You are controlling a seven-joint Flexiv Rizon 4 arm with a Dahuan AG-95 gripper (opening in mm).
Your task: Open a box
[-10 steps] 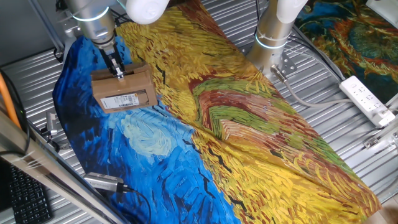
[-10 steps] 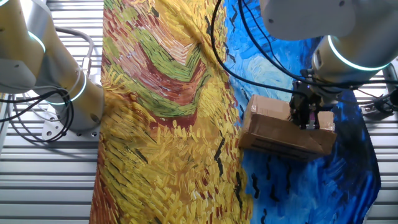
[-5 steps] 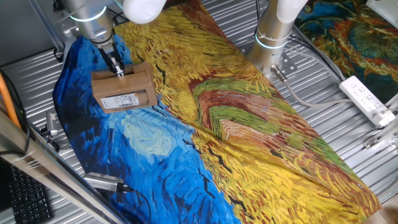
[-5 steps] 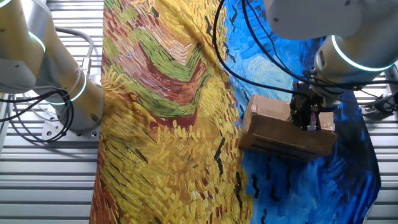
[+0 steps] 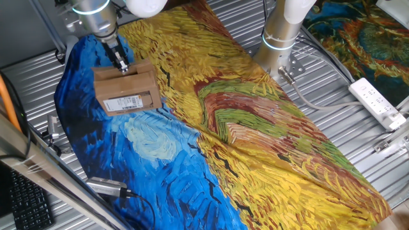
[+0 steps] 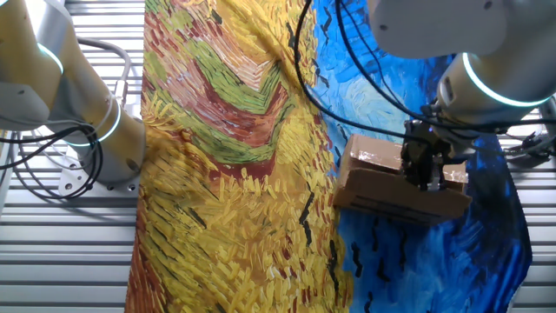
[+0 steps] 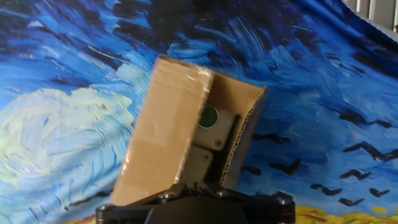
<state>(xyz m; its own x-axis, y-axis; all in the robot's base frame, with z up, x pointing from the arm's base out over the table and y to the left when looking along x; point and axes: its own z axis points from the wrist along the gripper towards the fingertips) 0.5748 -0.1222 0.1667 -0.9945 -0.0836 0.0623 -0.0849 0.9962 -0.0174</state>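
Because your pincer (image 5: 121,65) grips only the thin edge of one top flap, closed on the cardboard, the box (image 5: 127,91) could come up with it off the painted cloth (image 5: 255,140) at the blue end of the tabletop (image 5: 358,137), as nothing holds it down. If you pull at an angle, the flap (image 7: 166,127) may slip free or tear at its fold. In the hand view it stands only partly raised.

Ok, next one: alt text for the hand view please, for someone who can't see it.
A small brown cardboard box seen from close above, one top flap lifted partway so a pale object with a green round dot shows inside. The box sits on a cloth printed with swirling blue and white brushstrokes; the dark gripper body fills the bottom edge.
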